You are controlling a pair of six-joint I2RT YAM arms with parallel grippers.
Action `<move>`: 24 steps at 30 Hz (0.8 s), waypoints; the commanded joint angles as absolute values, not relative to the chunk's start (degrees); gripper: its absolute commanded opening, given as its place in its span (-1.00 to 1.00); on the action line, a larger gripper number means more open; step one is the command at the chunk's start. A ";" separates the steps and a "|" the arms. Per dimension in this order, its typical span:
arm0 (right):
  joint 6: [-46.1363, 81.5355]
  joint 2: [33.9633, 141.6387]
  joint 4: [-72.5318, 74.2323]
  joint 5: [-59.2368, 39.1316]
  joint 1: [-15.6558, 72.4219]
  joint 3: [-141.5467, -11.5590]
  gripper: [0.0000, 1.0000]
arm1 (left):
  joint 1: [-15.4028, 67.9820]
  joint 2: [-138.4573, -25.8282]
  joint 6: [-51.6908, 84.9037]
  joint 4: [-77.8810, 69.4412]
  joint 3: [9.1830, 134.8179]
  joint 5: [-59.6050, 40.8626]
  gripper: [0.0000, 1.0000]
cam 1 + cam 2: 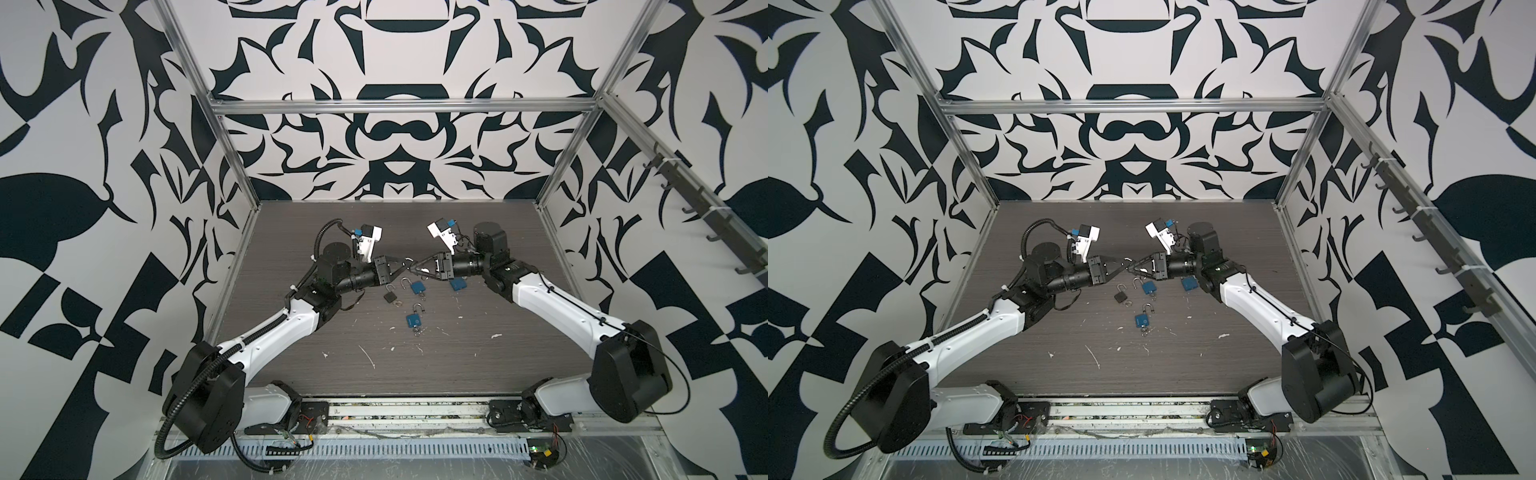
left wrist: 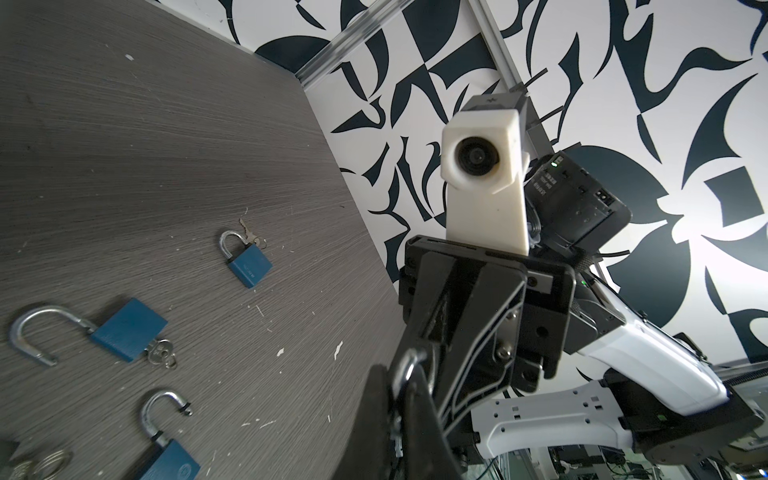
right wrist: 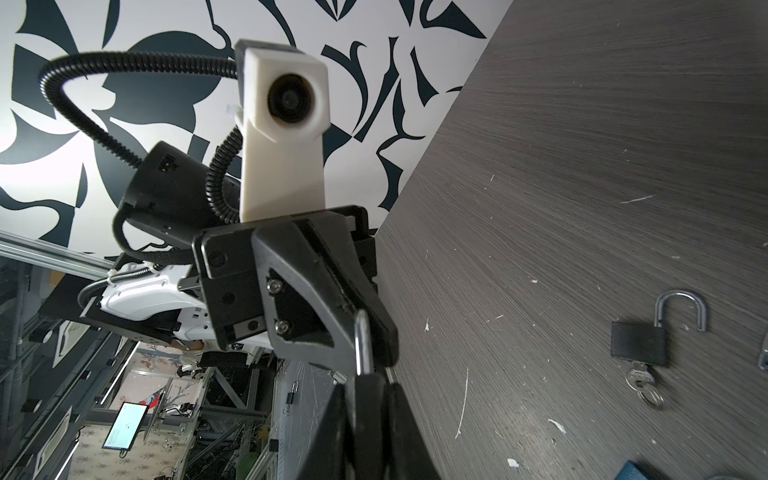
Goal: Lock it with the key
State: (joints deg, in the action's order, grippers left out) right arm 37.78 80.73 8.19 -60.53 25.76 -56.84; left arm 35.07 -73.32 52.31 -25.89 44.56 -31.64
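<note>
In both top views the left gripper [image 1: 405, 265] and the right gripper [image 1: 417, 271] meet tip to tip above the middle of the table [image 1: 478, 353]. What sits between them is too small to read there. From that meeting point a black padlock [image 1: 390, 296] with an open shackle lies at 7 o'clock. One blue padlock [image 1: 417, 287] lies near at 6 o'clock, a second blue padlock [image 1: 412, 319] farther at 6 o'clock, and a third blue padlock [image 1: 457, 284] at 4 o'clock, partly under the right arm. In the right wrist view the left gripper is clenched on the silver shackle of the held padlock [image 3: 363, 345], and the right gripper's own fingers grasp its dark body, as far as it shows. The black padlock has a key [image 3: 635, 379] with a ring at its underside. In the left wrist view the silver shackle shows between dark fingertips. Whether a key sits in the held padlock I cannot tell.
</note>
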 commanded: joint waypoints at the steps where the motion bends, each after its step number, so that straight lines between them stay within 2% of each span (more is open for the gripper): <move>1: 40.15 80.80 17.85 -57.08 29.29 -61.23 -1.00 | 40.08 -71.18 48.99 -24.53 43.27 -41.89 -1.00; 9: 40.80 80.01 17.83 -57.94 29.29 -58.26 -1.00 | 33.73 -68.20 48.49 -23.23 43.96 -38.63 -1.00; 13: 40.93 79.41 17.84 -57.17 29.33 -57.57 -0.45 | 32.32 -67.68 47.25 -21.03 45.26 -38.33 -1.00; 15: 40.88 79.09 17.60 -56.99 29.17 -57.44 -0.30 | 31.46 -67.21 47.20 -20.49 45.45 -38.24 -1.00; 19: 41.22 77.80 17.12 -56.95 27.91 -56.39 -0.17 | 29.05 -65.98 46.86 -19.22 45.77 -38.37 -1.00; 24: 41.06 75.61 15.75 -56.90 26.48 -55.57 -0.13 | 27.61 -65.30 45.32 -16.72 47.43 -38.72 -1.00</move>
State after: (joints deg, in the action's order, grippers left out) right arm 41.01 79.09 14.13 -57.14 27.29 -55.51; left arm 28.25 -67.00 47.09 -17.65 44.49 -37.39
